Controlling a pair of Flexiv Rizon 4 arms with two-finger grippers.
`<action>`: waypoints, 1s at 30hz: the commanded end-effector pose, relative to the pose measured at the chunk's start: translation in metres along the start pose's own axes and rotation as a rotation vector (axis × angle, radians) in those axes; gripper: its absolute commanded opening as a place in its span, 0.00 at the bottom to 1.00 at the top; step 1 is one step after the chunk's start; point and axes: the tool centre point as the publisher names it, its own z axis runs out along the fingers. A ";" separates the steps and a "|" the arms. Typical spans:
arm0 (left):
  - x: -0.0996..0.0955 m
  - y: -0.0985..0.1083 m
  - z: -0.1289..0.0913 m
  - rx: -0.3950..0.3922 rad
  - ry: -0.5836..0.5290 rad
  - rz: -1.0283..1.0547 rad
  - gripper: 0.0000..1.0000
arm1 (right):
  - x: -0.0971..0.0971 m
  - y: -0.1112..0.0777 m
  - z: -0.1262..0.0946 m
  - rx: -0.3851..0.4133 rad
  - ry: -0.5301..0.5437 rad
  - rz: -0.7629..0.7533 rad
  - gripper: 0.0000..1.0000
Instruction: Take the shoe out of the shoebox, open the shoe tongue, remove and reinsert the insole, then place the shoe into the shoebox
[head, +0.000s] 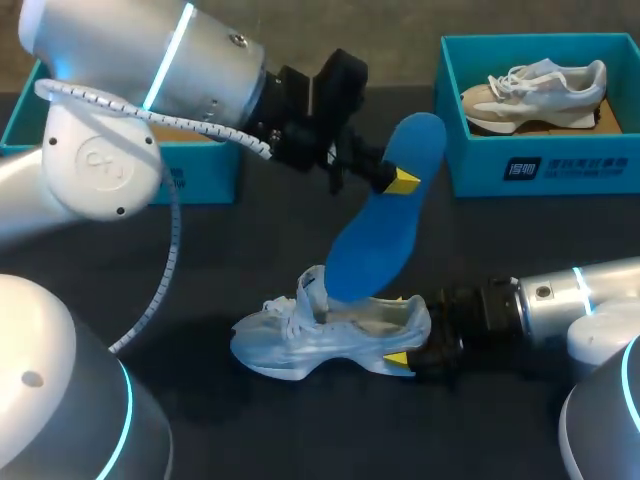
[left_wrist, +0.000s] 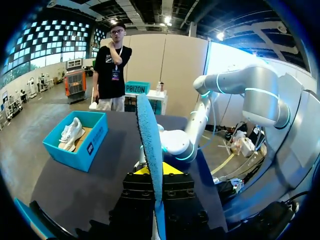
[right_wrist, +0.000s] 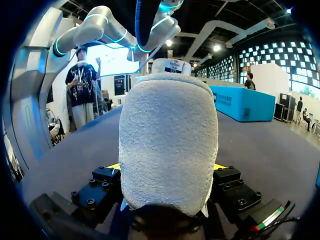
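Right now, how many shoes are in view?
2. A white shoe lies mid-table, its heel in the right gripper. A beige-and-white shoe lies in the right shoebox. My left arm hides most of the left shoebox, so another may be there.

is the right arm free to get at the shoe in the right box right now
Probably not yet: the right end effector is shut on the table shoe. The boxed shoe lies uncovered in its open box, so nothing else looks in the way.
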 end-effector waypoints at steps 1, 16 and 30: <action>0.000 0.001 0.000 0.002 0.000 0.001 0.00 | 0.001 0.000 0.000 0.004 -0.001 0.001 0.00; 0.046 -0.032 -0.059 0.300 0.065 -0.019 0.00 | 0.001 0.000 0.000 0.004 -0.001 0.001 0.00; 0.056 -0.057 -0.088 0.360 0.170 -0.025 0.00 | 0.001 0.000 0.000 0.004 -0.001 0.001 0.00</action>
